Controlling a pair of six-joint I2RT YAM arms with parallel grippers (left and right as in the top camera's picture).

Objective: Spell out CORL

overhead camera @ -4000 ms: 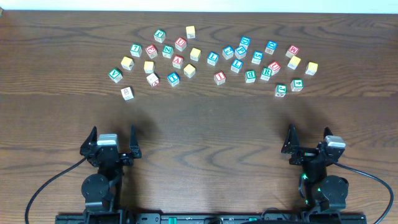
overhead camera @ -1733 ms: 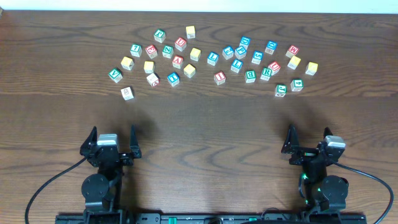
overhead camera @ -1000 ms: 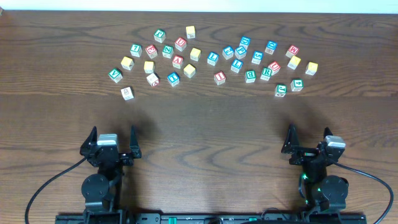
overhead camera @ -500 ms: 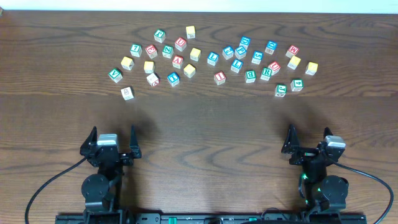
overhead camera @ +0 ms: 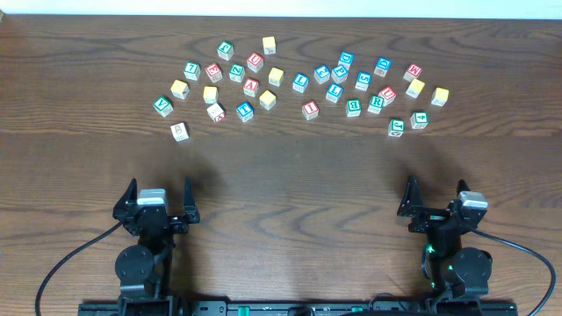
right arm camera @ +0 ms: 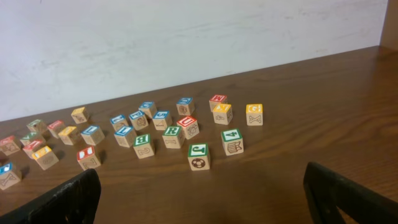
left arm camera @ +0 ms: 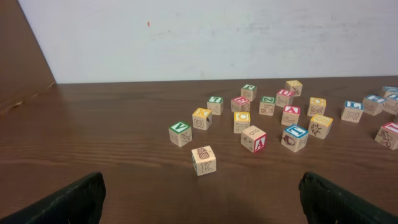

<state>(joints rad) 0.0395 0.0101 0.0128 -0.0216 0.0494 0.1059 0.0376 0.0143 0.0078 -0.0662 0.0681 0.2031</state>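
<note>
Shows left gripper [overhead camera: 159,184] and right gripper [overhead camera: 436,186] at the near side of the table [overhead camera: 290,175], well short of the R cube [overhead camera: 376,102]. Shows both with jaws spread wide, gripping nothing. Reads a white R on that cube's green top. Places a blue L cube [overhead camera: 334,92] near the R cube's left, with a green cube [overhead camera: 354,107] roughly between. Sets two yellow cubes [overhead camera: 415,88] near the R cube's right, more of them farther to its left. Cannot read their letters from above.
</note>
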